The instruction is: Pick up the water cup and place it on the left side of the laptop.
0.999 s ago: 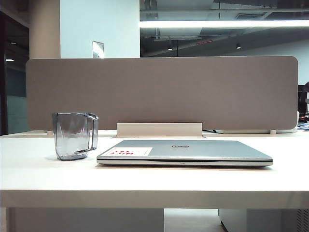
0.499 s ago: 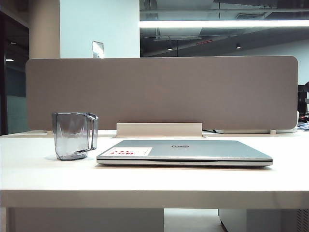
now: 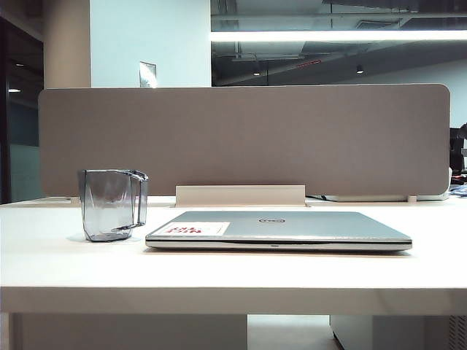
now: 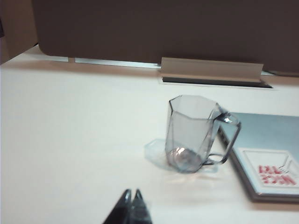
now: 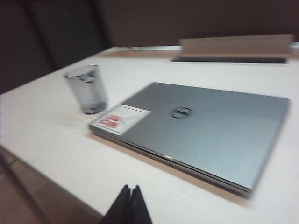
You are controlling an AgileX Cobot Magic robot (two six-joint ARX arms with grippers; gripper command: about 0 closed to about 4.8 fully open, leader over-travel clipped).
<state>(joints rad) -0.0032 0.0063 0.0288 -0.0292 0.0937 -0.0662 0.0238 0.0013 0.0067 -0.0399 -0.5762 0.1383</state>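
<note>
Over the last second nothing on the table shifted. Water cup stood upright just left of the closed laptop. Left gripper and right gripper both shut, empty, short of the laptop. Judged placement complete.

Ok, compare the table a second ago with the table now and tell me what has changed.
Nothing visibly changed in the exterior view. The water cup stands upright on the table at the left of the closed laptop, just as before. No arm enters that view. The left gripper and the right gripper are both shut and empty, back from the cup and laptop.
</note>
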